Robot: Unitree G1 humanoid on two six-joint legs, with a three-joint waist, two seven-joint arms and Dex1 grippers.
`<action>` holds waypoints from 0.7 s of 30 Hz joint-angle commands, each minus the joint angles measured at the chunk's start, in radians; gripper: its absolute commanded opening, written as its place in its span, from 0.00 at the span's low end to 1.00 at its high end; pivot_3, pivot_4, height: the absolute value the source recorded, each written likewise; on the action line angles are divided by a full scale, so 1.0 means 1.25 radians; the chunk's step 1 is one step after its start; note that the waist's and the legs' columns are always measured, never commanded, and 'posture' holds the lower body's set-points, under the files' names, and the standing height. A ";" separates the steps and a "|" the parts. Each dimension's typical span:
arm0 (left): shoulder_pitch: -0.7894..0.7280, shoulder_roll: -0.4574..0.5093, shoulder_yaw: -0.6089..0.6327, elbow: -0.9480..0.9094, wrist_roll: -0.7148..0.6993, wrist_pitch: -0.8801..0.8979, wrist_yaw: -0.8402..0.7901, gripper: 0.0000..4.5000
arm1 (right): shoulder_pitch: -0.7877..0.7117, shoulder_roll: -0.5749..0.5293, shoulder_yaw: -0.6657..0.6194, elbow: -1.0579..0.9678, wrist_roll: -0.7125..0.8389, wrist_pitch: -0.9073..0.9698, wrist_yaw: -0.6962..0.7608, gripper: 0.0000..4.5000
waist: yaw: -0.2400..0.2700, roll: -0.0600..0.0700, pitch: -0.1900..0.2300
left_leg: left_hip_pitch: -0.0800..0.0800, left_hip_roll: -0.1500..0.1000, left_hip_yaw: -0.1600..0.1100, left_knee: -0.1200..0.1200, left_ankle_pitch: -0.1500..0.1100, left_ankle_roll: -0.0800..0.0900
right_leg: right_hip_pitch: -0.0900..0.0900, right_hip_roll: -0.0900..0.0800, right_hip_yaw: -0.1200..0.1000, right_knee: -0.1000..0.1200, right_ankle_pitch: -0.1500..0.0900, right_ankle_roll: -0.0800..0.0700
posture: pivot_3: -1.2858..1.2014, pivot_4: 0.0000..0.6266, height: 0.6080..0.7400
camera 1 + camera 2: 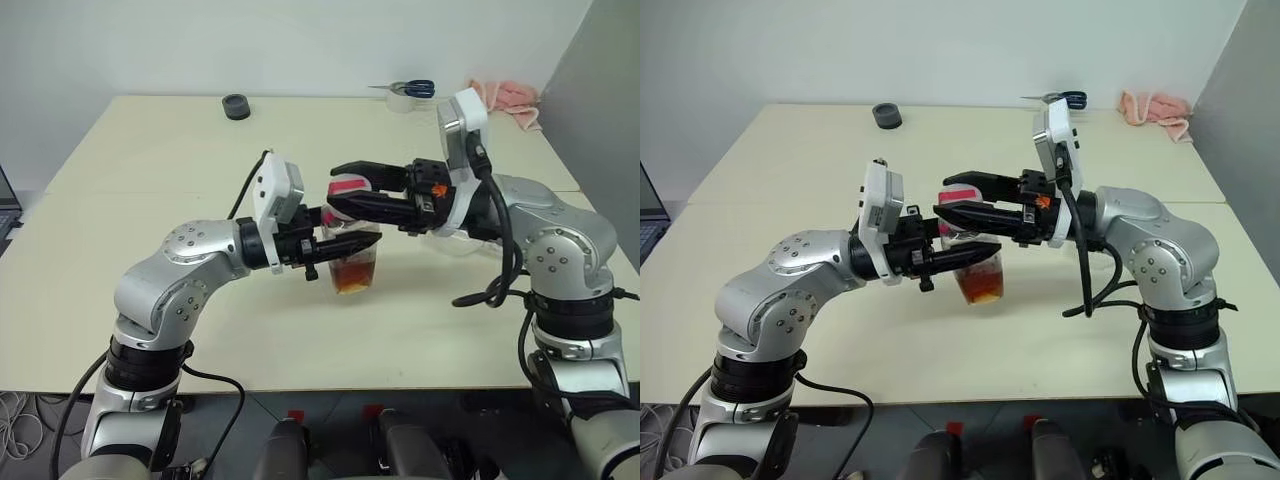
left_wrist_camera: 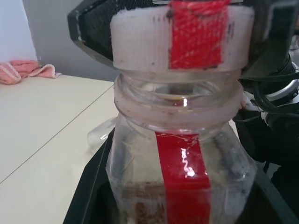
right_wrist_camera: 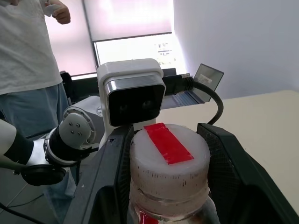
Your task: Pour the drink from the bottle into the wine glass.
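The bottle (image 1: 352, 262) is held upright just above the table (image 1: 150, 160), clamped round its body by the left gripper (image 1: 340, 243), whose fingers are closed on it. The drink (image 1: 352, 276) is seen low in the bottle, well below the neck. The cap (image 3: 167, 161) is still on; the right gripper (image 1: 362, 190) is set around it from the other side, one finger on each flank. Whether those fingers are already pressing on the cap cannot be told.

The wine glass (image 1: 455, 243) is made out only faintly on the table behind the right arm, near the wrist.

Risks judged from here:
- If the cap is gripped off-centre, the fingers may slide round it and no turn is passed on.
- If the left grip is too light, the whole bottle may be twisted with the cap; too hard, and the thin plastic may be squeezed.
- The glass may be knocked by the right forearm when the arm is swung away.
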 commanded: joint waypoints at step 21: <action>0.035 0.006 0.014 -0.073 -0.026 0.011 0.034 0.40 | -0.036 -0.079 -0.143 0.052 -0.025 0.009 -0.097 0.41 | 0.002 0.000 0.000 | -0.001 -0.001 0.000 0.000 0.000 0.000 | 0.000 -0.001 0.000 0.000 0.000 0.000 | 0.52 0.24 1.00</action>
